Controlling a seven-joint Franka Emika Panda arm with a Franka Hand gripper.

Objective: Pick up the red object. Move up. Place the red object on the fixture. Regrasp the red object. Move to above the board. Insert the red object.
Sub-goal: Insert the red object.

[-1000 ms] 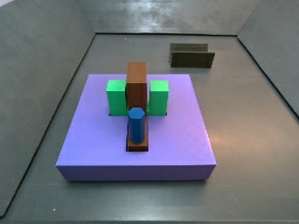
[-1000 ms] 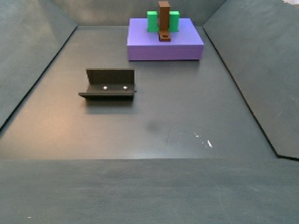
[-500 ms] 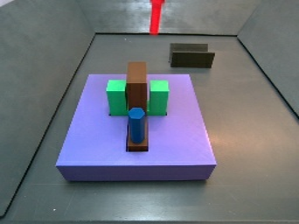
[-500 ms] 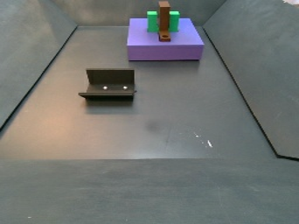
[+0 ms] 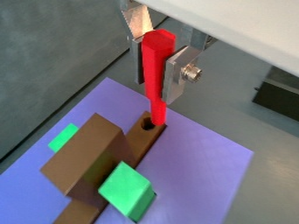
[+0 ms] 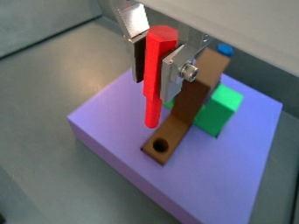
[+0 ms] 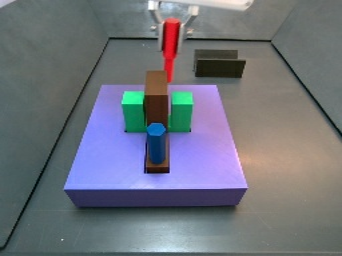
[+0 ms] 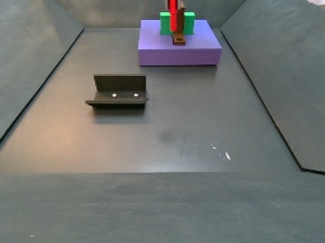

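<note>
In a side view, the end effector (image 8: 174, 3) is cropped out above the red object (image 8: 173, 14).

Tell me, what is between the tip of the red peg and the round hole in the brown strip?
Nothing: in a wrist view, bare air separates the slim red peg, held upright by the gripper, from the hole.

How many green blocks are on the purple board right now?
2: one green block on each side of the brown upright block, the other opposite. The end effector holds the red object above the board.
</note>
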